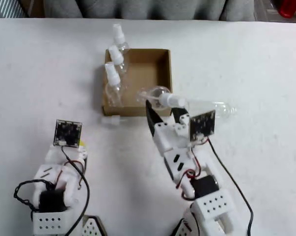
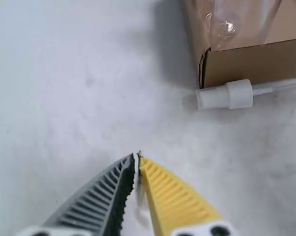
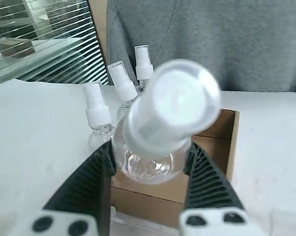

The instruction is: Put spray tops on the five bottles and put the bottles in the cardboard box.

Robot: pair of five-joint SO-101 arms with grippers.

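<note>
Your right gripper is pinching a clear bottle by its round body, one black finger on either side. The bottle is tipped over, with its white spray top pointing back toward the wrist. In the high view it hangs at the near right edge of the cardboard box, above the front wall. Three bottles with tops on stand in a row along the box's left side, leaning a little. A loose spray top lies on the white table just beside the box's near left corner, its thin dip tube running along the box wall. Another clear bottle lies on its side on the table to the right of the held one; you cannot tell whether it has a top. Your left gripper sits low over bare table, grey and yellow fingers pressed together with nothing between them, near the loose top but apart from it.
</note>
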